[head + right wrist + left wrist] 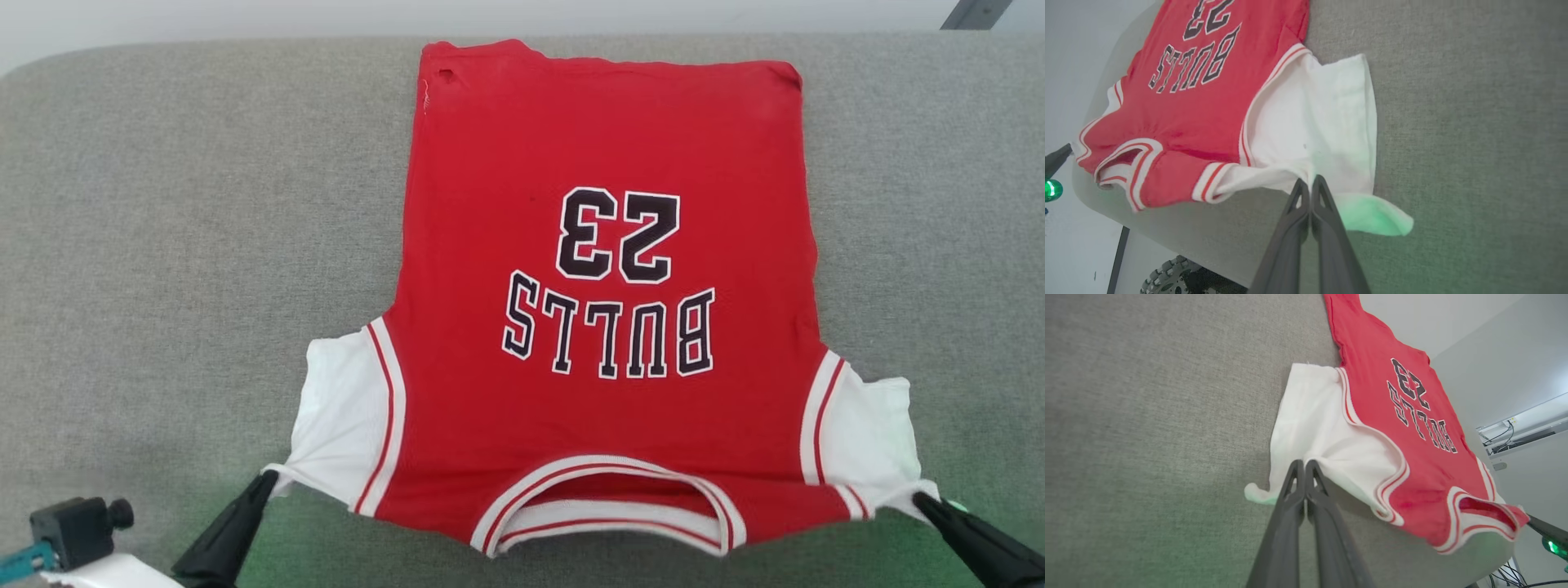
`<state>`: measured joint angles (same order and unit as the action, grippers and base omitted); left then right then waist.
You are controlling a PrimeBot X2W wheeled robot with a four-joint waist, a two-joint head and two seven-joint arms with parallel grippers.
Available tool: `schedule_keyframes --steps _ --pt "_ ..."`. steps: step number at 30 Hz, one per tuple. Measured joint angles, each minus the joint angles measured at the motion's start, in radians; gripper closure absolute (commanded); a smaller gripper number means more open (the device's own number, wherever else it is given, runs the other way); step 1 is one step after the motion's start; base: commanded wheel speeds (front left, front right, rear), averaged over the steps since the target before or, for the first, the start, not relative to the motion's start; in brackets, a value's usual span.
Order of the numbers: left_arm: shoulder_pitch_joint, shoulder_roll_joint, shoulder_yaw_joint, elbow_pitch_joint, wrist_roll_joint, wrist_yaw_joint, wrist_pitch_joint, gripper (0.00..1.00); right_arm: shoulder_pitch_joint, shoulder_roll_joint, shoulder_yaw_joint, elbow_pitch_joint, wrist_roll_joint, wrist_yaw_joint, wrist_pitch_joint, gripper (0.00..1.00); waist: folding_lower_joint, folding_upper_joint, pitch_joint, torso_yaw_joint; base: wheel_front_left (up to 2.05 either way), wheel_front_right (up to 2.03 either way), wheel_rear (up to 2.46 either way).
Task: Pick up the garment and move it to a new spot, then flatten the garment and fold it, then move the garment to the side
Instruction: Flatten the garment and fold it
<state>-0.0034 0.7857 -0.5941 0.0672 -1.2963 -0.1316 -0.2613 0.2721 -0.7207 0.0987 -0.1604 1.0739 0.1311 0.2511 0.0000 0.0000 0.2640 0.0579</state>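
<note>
The garment (608, 408) lies flat, front up, in the middle of the grey cloth-covered desk (163, 245). Its long axis runs 12 to 6 o'clock in the head view, with the hem at 12 and the striped collar at 6, nearest the robot, so the black lettering reads upside down. The white sleeves spread toward 8 and 4 o'clock.

The left jaws, dark fingers (229, 531) pressed together, pinch the corner of the 8 o'clock sleeve. The right jaws, fingers (980, 547) likewise closed, pinch the corner of the 4 o'clock sleeve.

The head view alone shows the whole far hem and a small hole (445, 75) near its 11 o'clock corner. The left wrist view shows a sleeve tip poking past its fingers (1284, 539). The right wrist view shows a green-tinted sleeve flap (1376, 218) beside its fingers (1290, 245) and a knobbly wheel (1171, 277) below the desk's edge.
</note>
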Motion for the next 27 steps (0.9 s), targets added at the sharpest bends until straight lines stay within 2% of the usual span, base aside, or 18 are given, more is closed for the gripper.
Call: schedule_keyframes --steps 4,6,12,16,21,22,23,24,27 --pt "0.014 -0.032 -0.014 -0.012 0.025 0.000 0.000 1.00 0.015 0.080 -0.077 -0.051 -0.051 0.000 0.083 1.00 0.0000 0.0000 0.000 -0.003 0.00 0.00 0.00" --pt "0.004 -0.050 -0.036 -0.006 0.039 0.000 0.002 1.00 0.003 0.117 -0.082 -0.053 -0.077 0.000 0.134 1.00 0.0000 0.0000 -0.001 -0.003 0.00 0.00 0.00" --pt "-0.058 -0.100 -0.096 0.038 0.046 0.000 0.023 1.00 -0.086 0.204 -0.066 0.034 -0.192 0.000 0.250 1.00 0.0000 0.0000 0.005 -0.007 0.00 0.00 0.00" --pt "-0.079 -0.109 -0.119 0.059 0.046 0.000 0.024 1.00 -0.120 0.257 -0.047 0.087 -0.238 0.000 0.277 1.00 0.0000 0.0000 0.013 -0.007 0.00 0.00 0.00" --pt "-0.091 -0.107 -0.135 0.074 0.041 0.000 0.022 1.00 -0.137 0.285 -0.041 0.113 -0.266 0.000 0.277 1.00 0.0000 0.0000 0.017 -0.008 0.00 0.00 0.00" --pt "-0.091 -0.106 -0.137 0.074 0.040 0.000 0.019 1.00 -0.139 0.287 -0.040 0.112 -0.274 0.000 0.277 0.78 0.0000 0.0000 0.017 -0.009 0.00 0.00 0.00" --pt "-0.091 -0.104 -0.138 0.075 0.039 0.000 0.018 1.00 -0.139 0.288 -0.040 0.111 -0.280 0.000 0.275 0.51 0.0000 0.0000 0.017 -0.009 0.00 0.00 0.00" --pt "-0.091 -0.102 -0.139 0.075 0.039 0.000 0.015 1.00 -0.139 0.289 -0.041 0.108 -0.285 0.000 0.270 0.00 0.0000 0.0000 0.016 -0.010 0.00 0.00 0.00" --pt "-0.091 -0.100 -0.144 0.072 0.039 0.000 0.014 1.00 -0.139 0.287 -0.051 0.092 -0.294 0.000 0.272 0.00 0.0000 0.0000 0.015 -0.008 0.00 0.00 0.00"
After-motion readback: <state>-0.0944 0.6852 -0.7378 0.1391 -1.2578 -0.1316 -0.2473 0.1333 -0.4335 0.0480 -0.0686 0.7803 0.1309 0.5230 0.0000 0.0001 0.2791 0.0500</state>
